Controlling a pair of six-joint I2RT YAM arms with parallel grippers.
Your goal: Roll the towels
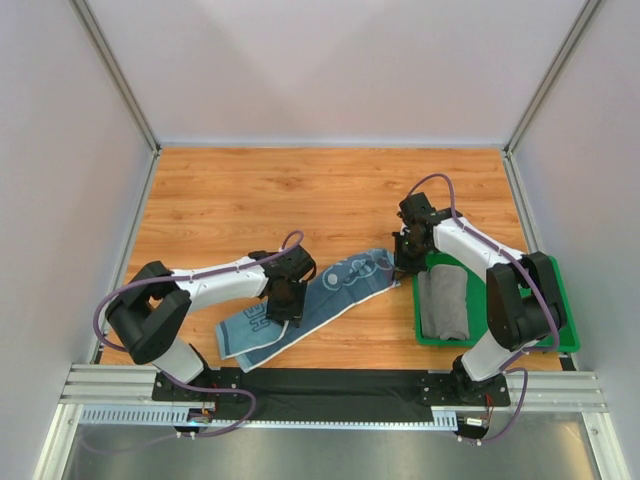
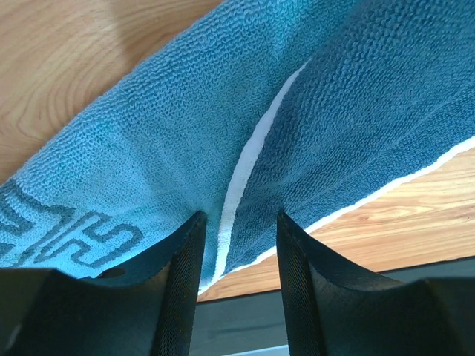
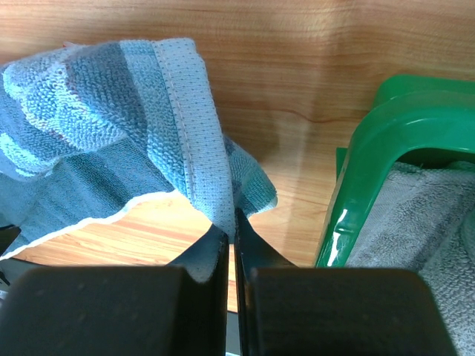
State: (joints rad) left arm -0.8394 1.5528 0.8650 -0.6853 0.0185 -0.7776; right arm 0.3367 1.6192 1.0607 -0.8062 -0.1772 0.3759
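A light blue towel (image 1: 310, 300) with a darker blue pattern lies slanted on the wooden table between the arms. My left gripper (image 1: 287, 305) is open over its middle, fingertips on either side of a white-edged fold (image 2: 241, 174). My right gripper (image 1: 405, 262) is shut on the towel's right corner (image 3: 197, 141), lifted a little off the table. A grey towel (image 1: 444, 303) lies rolled in the green tray (image 1: 560, 335); it also shows in the right wrist view (image 3: 427, 222).
The green tray's rim (image 3: 371, 148) stands just right of my right gripper. White walls enclose the table on three sides. A black strip (image 1: 330, 382) runs along the near edge by the arm bases.
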